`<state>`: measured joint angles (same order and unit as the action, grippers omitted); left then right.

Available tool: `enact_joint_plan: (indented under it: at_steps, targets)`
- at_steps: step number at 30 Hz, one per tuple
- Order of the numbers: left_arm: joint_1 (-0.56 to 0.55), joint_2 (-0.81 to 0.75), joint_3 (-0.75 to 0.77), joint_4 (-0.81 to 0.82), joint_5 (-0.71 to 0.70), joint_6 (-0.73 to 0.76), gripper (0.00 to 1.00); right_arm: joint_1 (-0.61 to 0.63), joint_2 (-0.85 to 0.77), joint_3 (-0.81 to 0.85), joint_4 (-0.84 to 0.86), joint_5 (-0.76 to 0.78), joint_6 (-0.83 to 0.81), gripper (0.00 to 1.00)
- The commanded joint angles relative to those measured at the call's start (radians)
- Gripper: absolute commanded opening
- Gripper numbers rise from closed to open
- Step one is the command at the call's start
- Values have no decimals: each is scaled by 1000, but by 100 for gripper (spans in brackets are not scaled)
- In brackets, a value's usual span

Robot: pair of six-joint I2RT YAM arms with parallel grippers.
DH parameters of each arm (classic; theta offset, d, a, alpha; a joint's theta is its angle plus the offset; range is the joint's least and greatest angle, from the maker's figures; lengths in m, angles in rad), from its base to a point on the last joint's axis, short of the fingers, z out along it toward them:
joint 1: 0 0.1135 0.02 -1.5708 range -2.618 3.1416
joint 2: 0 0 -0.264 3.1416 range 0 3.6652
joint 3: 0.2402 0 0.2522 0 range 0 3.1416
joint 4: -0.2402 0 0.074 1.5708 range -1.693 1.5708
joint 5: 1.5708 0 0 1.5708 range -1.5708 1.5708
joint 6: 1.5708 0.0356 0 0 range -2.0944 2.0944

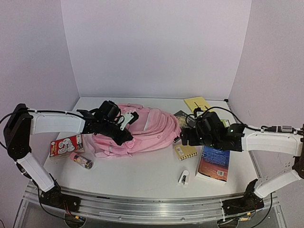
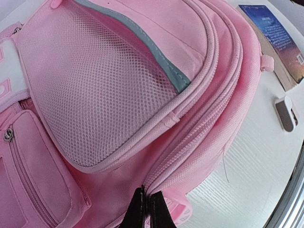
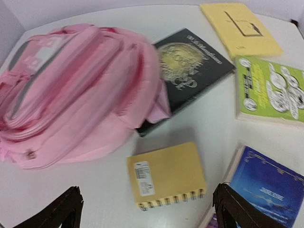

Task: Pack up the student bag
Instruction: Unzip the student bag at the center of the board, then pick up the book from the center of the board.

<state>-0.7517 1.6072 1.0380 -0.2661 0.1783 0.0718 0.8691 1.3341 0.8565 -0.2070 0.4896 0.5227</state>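
Seen from above: a white table (image 1: 142,175) with the student bag (image 1: 147,130), large, soft and light pink, lying flat left of centre between two robot arms.

On the left part of the bag, the left gripper (image 2: 148,209), fingers pressed together on pink fabric right at the end of a zip line. Probably pinching there to steady the bag or to work the zip, readying a pocket for filling. No open pocket mouth visible in any view.

To the right of the bag, the right gripper (image 3: 147,202), jaws spread wide and holding nothing, hovering over a yellow spiral notebook (image 3: 166,173) just beside the bag. Likely lined up to pick it next.

Laid flat around the notebook, within that arm's reach: a black book (image 3: 194,66) with one corner tucked under the bag, a yellow pad (image 3: 240,28), a green book (image 3: 270,88) and a blue book (image 3: 270,185).

Nearer the front edge, a small white object (image 1: 184,177), too small to name. Left of the bag, a red-and-white packet (image 1: 66,145) and a small can (image 1: 82,160) on its side.

Packing judged barely begun, with every item seemingly outside the bag.
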Motion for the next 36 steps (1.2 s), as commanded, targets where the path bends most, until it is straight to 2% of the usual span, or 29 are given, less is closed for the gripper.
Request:
enact_joint_plan:
  at_steps: [1, 5, 8, 10, 13, 16, 19, 22, 27, 30, 36]
  targets:
    - [-1, -64, 18, -3, 23, 85, 19, -141, -80, 21, -288, -19, 137, 93]
    - [-9, -95, 73, 23, 59, 35, 74, -192, -157, 16, -418, 11, 139, 93]
    - [-43, -94, 188, -6, 35, -54, 98, -249, -231, -6, -486, -15, 171, 93]
    - [-91, -81, 281, -11, -37, -165, 100, -292, -270, -25, -527, -40, 196, 93]
    - [-132, 4, 404, 43, 63, -317, 100, -385, -315, -63, -585, -123, 245, 93]
    - [-191, 167, 522, 51, 111, -440, 100, -489, -338, -109, -594, -235, 272, 93]
    - [-281, 386, 725, -30, 78, -466, 99, -582, -355, -162, -594, -326, 289, 93]
    - [-325, 556, 884, -101, 90, -521, 100, -628, -388, -207, -595, -365, 287, 93]
    - [-359, 753, 1028, -134, 154, -623, 94, -664, -438, -292, -584, -400, 282, 93]
    - [-380, 821, 1057, -111, 204, -647, 93, -671, -469, -345, -560, -424, 298, 93]
    - [-392, 924, 1157, -138, 186, -687, 88, -685, -487, -409, -496, -450, 338, 93]
